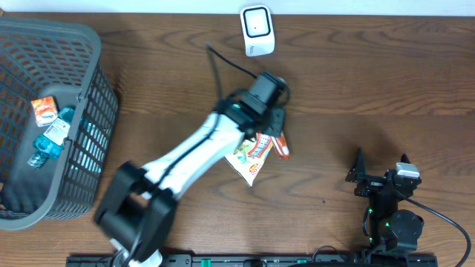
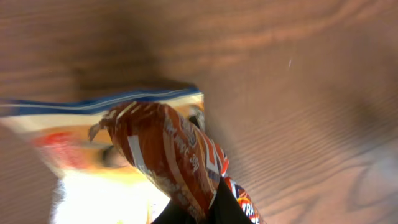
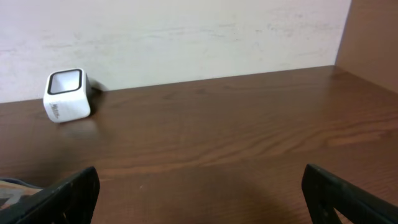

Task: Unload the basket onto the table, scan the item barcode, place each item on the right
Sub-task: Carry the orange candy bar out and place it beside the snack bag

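Note:
A red-brown snack bar (image 1: 256,152) hangs over the middle of the table, pinched by my left gripper (image 1: 276,132), which is shut on its crumpled edge. In the left wrist view the snack bar (image 2: 168,155) fills the lower middle of the frame and its wrapper runs down between my left fingers (image 2: 233,208). The white barcode scanner (image 1: 257,30) stands at the table's back edge, beyond the bar, and the scanner (image 3: 64,94) also shows at far left in the right wrist view. My right gripper (image 1: 380,165) rests open near the front right, nothing between its fingers (image 3: 68,193).
A dark grey mesh basket (image 1: 89,96) at the left holds a blue bottle (image 1: 53,136) and a small orange box (image 1: 44,110). A black cable (image 1: 230,63) runs from near the scanner toward the left arm. A pale wall (image 3: 186,31) backs the table.

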Action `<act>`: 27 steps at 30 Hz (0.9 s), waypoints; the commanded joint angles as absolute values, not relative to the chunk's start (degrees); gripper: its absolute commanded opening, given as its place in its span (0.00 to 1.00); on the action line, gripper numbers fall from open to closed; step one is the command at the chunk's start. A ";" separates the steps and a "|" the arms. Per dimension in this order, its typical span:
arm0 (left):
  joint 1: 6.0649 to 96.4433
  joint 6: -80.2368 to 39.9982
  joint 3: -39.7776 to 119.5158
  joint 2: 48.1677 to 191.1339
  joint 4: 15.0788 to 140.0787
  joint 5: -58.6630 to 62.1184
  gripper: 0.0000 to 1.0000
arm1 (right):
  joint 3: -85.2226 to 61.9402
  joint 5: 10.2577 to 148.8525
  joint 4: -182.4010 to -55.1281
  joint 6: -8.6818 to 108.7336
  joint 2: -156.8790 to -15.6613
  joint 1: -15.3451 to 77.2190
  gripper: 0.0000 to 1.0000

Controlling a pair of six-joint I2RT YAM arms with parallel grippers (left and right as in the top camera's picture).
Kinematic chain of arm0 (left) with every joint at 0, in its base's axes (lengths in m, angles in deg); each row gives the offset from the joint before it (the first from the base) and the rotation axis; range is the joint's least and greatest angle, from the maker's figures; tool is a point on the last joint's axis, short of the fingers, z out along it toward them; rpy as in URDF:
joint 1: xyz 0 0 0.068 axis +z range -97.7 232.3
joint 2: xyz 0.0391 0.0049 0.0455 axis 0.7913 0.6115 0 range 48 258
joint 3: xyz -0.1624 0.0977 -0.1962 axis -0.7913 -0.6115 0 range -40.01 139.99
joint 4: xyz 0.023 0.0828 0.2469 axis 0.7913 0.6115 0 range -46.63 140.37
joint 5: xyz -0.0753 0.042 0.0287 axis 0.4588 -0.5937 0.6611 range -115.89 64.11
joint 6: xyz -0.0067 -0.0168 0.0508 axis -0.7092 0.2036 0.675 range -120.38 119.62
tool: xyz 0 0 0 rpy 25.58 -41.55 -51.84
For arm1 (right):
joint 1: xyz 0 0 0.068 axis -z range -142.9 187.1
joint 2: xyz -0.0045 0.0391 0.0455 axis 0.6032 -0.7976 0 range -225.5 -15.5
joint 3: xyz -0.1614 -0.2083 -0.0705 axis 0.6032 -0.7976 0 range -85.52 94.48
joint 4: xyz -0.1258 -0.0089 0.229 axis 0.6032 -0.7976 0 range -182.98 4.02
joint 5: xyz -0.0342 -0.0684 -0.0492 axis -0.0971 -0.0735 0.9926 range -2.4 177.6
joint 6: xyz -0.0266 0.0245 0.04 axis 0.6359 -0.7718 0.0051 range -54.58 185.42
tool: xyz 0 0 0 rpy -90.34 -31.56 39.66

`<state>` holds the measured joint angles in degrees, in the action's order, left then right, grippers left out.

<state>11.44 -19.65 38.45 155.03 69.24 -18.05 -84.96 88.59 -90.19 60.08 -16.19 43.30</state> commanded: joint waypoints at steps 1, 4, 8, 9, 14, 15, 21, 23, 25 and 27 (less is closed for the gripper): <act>10.11 -17.94 38.58 158.59 68.50 -17.94 0.15 | -85.22 88.31 -90.21 61.02 -15.99 43.80 0.99; 10.02 -18.01 38.60 160.10 68.76 -17.92 0.45 | -85.22 88.31 -90.21 61.02 -15.99 43.80 0.99; 10.61 -17.86 40.22 157.61 71.60 -17.97 0.77 | -85.22 88.31 -90.21 61.02 -15.99 43.80 0.99; 10.81 -16.98 40.74 156.51 72.50 -17.94 0.77 | -85.22 88.31 -90.21 61.02 -15.99 43.80 0.99; 11.75 -12.02 42.23 147.22 76.63 -17.99 0.85 | -85.22 88.31 -90.21 61.02 -15.99 43.80 0.99; 11.94 -10.84 42.23 144.86 77.22 -18.01 0.85 | -85.22 88.31 -90.21 61.02 -15.99 43.80 0.99; 13.23 -9.35 42.23 130.02 80.87 -30.25 0.92 | -85.22 88.31 -90.21 61.02 -15.99 43.80 0.99; 13.87 -8.87 42.21 125.39 82.35 -35.21 0.94 | -85.22 88.31 -90.21 61.02 -15.99 43.80 0.99; 14.72 -8.39 42.21 121.69 83.69 -39.58 0.95 | -85.22 88.31 -90.21 61.02 -15.99 43.80 0.99; 15.99 -8.31 42.21 118.61 84.80 -44.28 0.95 | -85.22 88.31 -90.21 61.02 -15.99 43.80 0.99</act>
<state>14.48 -9.84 41.51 121.10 83.75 -33.72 -84.94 88.59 -90.19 60.08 -16.19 43.30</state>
